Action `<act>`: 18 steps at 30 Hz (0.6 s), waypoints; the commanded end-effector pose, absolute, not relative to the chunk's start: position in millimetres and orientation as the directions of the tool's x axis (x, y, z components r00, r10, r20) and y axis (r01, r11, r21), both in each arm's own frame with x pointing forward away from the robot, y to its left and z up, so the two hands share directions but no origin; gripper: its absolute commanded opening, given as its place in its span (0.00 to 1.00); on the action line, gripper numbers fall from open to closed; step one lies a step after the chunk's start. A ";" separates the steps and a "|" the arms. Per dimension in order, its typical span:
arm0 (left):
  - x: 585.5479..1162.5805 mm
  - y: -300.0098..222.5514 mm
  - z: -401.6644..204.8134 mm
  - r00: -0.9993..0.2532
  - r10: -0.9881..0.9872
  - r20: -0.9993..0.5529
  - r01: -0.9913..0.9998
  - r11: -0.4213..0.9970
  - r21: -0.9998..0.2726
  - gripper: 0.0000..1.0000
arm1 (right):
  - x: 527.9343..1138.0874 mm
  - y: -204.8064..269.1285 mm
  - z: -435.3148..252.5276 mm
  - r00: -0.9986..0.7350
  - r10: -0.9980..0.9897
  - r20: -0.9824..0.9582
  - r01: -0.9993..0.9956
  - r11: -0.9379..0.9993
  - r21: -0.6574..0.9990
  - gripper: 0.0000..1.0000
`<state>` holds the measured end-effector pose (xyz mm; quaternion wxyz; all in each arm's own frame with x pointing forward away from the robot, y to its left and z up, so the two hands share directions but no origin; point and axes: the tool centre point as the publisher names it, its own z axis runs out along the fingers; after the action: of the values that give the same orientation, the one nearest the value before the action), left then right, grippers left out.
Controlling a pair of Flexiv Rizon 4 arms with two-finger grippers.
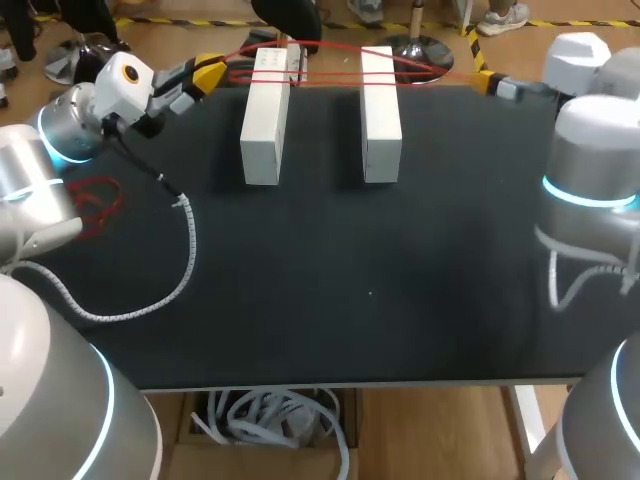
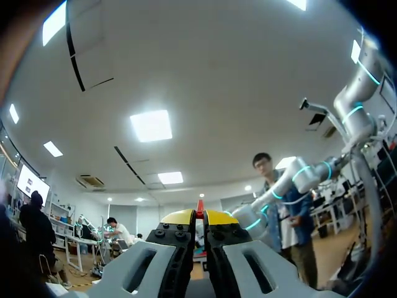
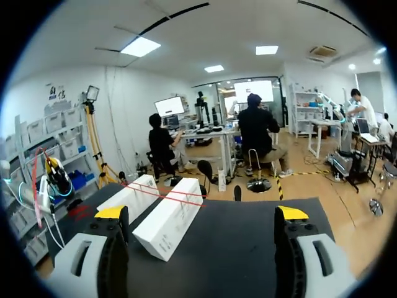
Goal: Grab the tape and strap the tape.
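Arms, two, one entering from each side of the black table (image 1: 350,290). Left gripper (image 1: 207,72), one: its yellow tips are pressed together in the left wrist view (image 2: 200,217), with a sliver of red tape (image 2: 200,207) pinched between them. Right gripper (image 1: 485,82), one: fingers spread wide (image 3: 201,213), with nothing between them. Red tape (image 1: 268,72), one length in several thin strands. It is drawn taut from the left gripper's tips, crosses the far ends of both blocks and runs on toward the right gripper's side. Where it ends there cannot be told, and it does not touch the right gripper's fingers. From the right gripper it shows ahead as lines over the block tops (image 3: 162,192). White blocks, two, long, side by side with a gap between them. First block (image 1: 262,125) is just beside the left gripper, the farther of the pair from the right gripper (image 3: 127,197). Second block (image 1: 381,115) is closer to the right gripper, ahead of its finger (image 3: 169,222). Red tangle (image 1: 95,200), one, loose on the table under the left arm, behind its gripper. White coiled cable (image 1: 185,250), one, trailing from the left arm across the table
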<state>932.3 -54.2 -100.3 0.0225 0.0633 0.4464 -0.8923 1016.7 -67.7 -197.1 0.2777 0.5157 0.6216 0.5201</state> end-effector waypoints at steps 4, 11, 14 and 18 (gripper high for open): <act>932.0 -54.0 -101.5 -0.991 0.016 -0.135 0.098 -0.603 -0.792 0.00 | 967.8 -48.2 -206.4 -0.092 0.965 0.245 0.274 -0.212 0.938 1.00; 932.0 -54.0 -101.5 -0.991 0.016 -0.135 0.098 -0.603 -0.792 0.00 | 932.8 -16.2 -214.5 0.041 0.923 0.383 0.260 -0.380 0.887 1.00; 932.0 -54.0 -101.5 -0.991 0.016 -0.135 0.098 -0.603 -0.792 0.00 | 921.2 -5.7 -216.2 0.085 0.905 0.418 0.258 -0.425 0.868 1.00; 932.0 -54.0 -101.5 -0.991 0.016 -0.135 0.098 -0.603 -0.792 0.00 | 908.8 3.4 -216.5 0.121 0.898 0.423 0.230 -0.440 0.868 1.00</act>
<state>932.4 -54.1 -100.4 0.0225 0.0634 0.4463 -0.8923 917.8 -7.1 -214.3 0.2447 0.6422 0.4773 0.5476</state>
